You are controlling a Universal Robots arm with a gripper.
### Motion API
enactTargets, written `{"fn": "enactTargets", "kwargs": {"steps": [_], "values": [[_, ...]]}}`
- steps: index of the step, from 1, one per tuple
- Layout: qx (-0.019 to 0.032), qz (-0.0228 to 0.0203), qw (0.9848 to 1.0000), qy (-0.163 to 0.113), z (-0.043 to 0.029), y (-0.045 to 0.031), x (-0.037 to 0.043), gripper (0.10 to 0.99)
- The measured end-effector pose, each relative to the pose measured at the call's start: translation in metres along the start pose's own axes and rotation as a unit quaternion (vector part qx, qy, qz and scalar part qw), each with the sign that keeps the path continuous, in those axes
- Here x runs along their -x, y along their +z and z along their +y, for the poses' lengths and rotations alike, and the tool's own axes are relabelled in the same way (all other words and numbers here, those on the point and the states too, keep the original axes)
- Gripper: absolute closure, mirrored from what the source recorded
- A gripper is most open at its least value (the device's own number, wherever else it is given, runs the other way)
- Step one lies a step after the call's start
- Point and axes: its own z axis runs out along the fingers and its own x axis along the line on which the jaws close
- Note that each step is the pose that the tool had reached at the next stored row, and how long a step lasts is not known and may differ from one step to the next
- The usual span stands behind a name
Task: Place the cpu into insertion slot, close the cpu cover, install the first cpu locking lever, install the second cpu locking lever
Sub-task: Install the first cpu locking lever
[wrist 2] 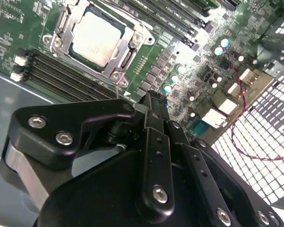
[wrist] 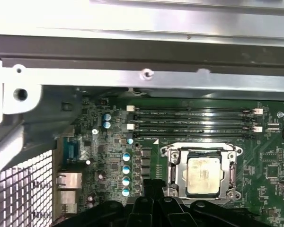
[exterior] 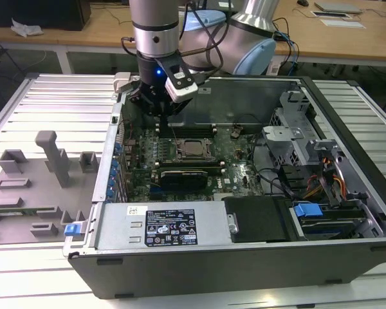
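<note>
The open computer case (exterior: 116, 235) held a green motherboard (exterior: 241, 172). The cpu (exterior: 192, 147) lay flat in the insertion slot (wrist: 203, 154), silvery top upward, framed by the cpu cover (wrist: 174, 172). Beyond it, the gripper (exterior: 162, 117) hovered empty, fingers (wrist 2: 154, 137) pressed together.

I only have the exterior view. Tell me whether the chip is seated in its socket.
Observer: Yes. In the second wrist view the cpu lies flat in the insertion slot, silvery top up.
Operator: Report the cover.
Observer: In the first wrist view the cpu cover lies down around the cpu, whose top shows through its window.
Operator: Give me the gripper.
Observer: In the second wrist view the gripper is shut with nothing in it, its tips beside a corner of the cpu cover rather than over the cpu.
</note>
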Motion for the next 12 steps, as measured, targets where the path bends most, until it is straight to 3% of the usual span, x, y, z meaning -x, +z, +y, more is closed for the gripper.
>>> {"fn": "enactTargets", "kwargs": {"steps": [4, 5, 7, 8, 10, 11, 12], "values": [[0.0296, -0.0064, 0.9995, 0.001, 0.0001, -0.0002, -0.0053, 0.980], [0.0408, -0.0081, 0.9991, 0.002, 0.0001, -0.0003, -0.0061, 0.980], [0.0576, -0.0104, 0.9983, 0.003, 0.0001, -0.0003, -0.0067, 0.980], [0.0697, -0.0120, 0.9975, 0.004, 0.0002, -0.0003, -0.0070, 0.980], [0.0866, -0.0142, 0.9961, 0.004, 0.0001, -0.0003, -0.0073, 0.980], [0.0911, -0.0148, 0.9957, 0.005, 0.0001, -0.0003, -0.0073, 0.980], [0.0914, -0.0149, 0.9957, 0.005, 0.0002, -0.0003, -0.0073, 0.980]]}}
